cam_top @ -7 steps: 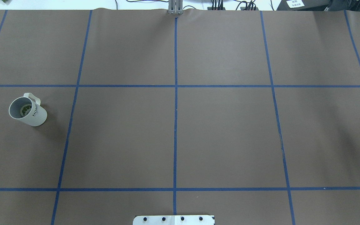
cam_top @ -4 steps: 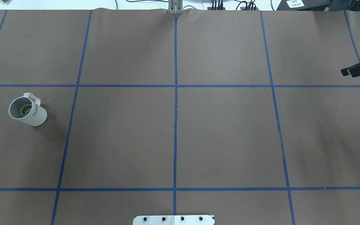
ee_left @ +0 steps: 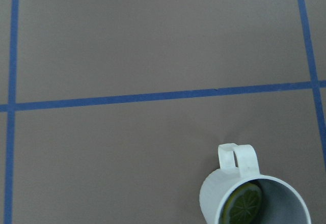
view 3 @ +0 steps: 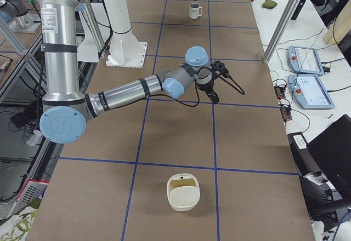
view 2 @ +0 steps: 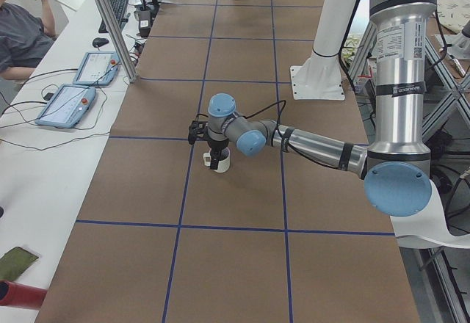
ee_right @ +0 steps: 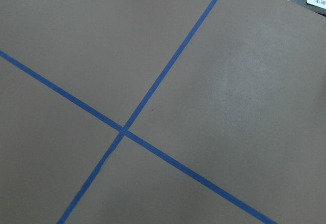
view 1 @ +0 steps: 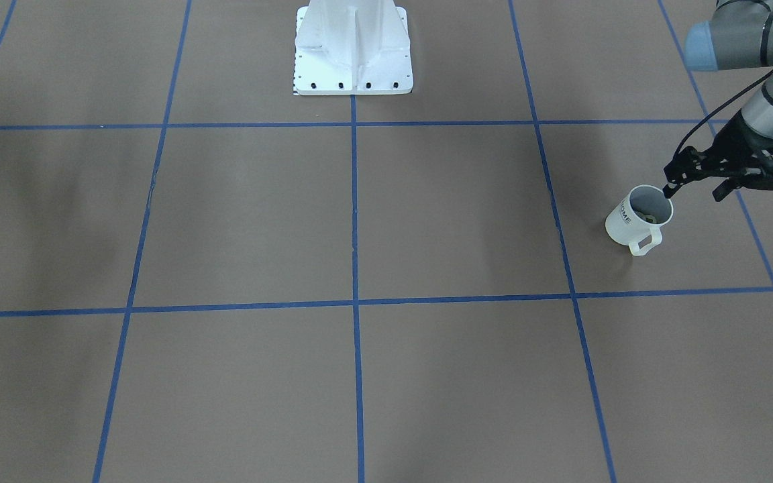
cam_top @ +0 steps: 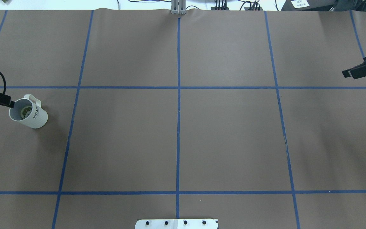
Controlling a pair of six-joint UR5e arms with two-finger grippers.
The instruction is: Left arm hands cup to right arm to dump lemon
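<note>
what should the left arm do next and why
Probably ease the left gripper down so its open jaws straddle the cup wall. It hovers at the rim with nothing gripped, and the cup stands upright on the table with the lemon inside.

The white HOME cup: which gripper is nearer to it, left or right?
Left. The left gripper is just beside the cup, at its rim; the right gripper is at the opposite end of the table, far from it.
</note>
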